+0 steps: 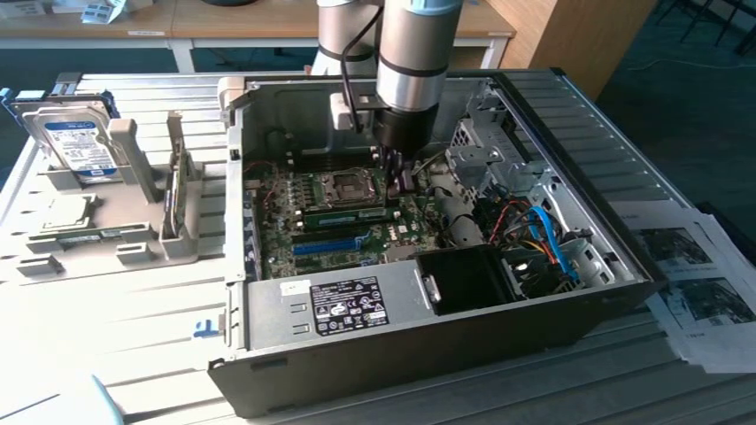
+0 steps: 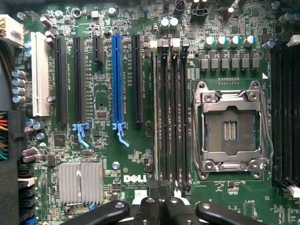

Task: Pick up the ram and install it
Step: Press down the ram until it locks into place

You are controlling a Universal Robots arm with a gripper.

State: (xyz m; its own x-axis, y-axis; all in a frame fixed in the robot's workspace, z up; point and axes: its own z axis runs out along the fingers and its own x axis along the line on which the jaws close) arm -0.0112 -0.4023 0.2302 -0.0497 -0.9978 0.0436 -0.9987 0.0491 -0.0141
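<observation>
The ram (image 1: 349,215) is a thin green stick with dark chips, standing on edge in a memory slot on the motherboard inside the open computer case (image 1: 390,345). My gripper (image 1: 398,174) hangs just above the board, a little past the ram's end toward the exterior view's right, beside the processor socket (image 1: 354,184). In the wrist view the black fingers (image 2: 149,206) are pressed together with nothing between them, so my gripper (image 2: 159,204) is shut. They point at the near end of the row of black memory slots (image 2: 171,117). A thin pale edge in the outermost slot may be the ram; I cannot tell.
A blue-labelled hard drive (image 1: 77,142) stands in a grey parts fixture (image 1: 106,239) at the exterior view's left. Inside the case are a bright-blue slot (image 2: 116,79), the empty socket (image 2: 232,129), a heatsink (image 2: 80,183) and blue and red cables (image 1: 543,239). Printed sheets (image 1: 697,283) lie to the right.
</observation>
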